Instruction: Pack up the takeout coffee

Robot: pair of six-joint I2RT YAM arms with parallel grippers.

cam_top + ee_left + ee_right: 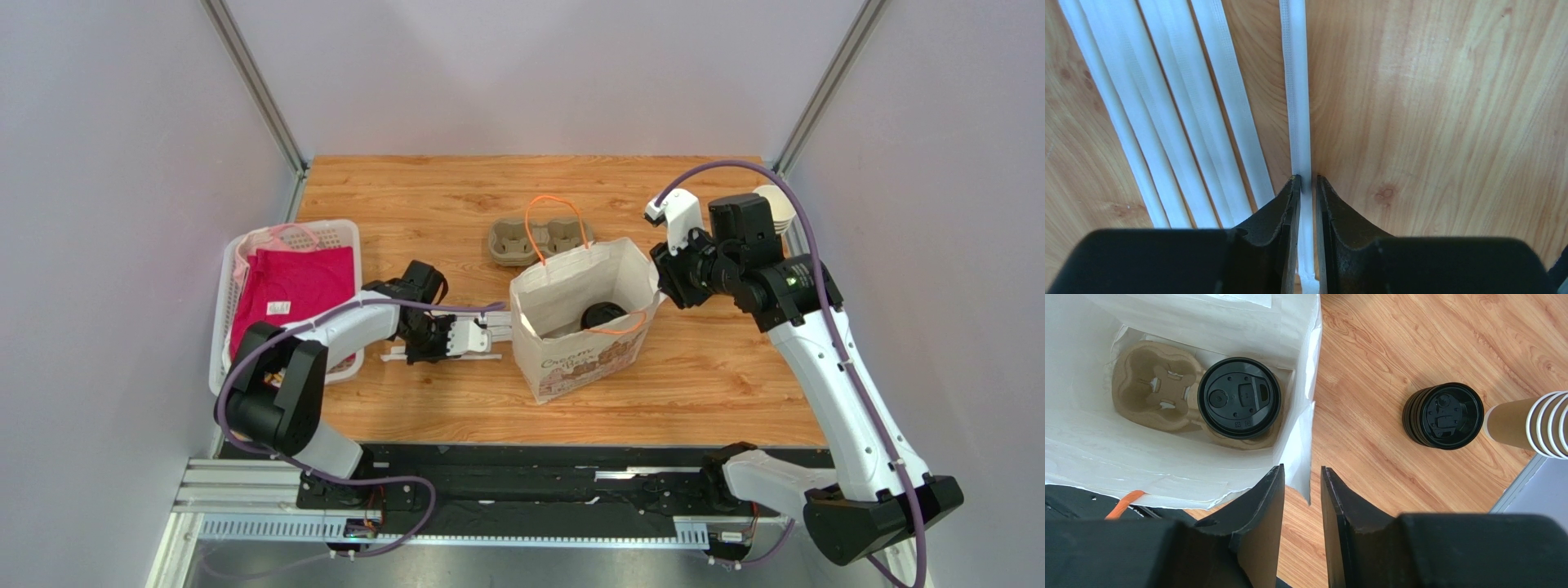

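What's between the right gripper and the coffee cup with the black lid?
Only a white side wall of the paper bag: the cup sits inside, the right gripper just outside. The right wrist view shows this.

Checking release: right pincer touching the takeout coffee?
Apart. Right wrist view: takeout coffee sits in the carrier inside the bag; right pincer open, clear of it.

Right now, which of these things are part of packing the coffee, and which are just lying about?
Job: lidded coffee cup, cup carrier it sits in, paper bag holding both, probably the wrapped straw between the fingers of the left gripper.
Lying about: spare carrier, basket with pink cloth, loose lid stack, stacked cups, other straws.
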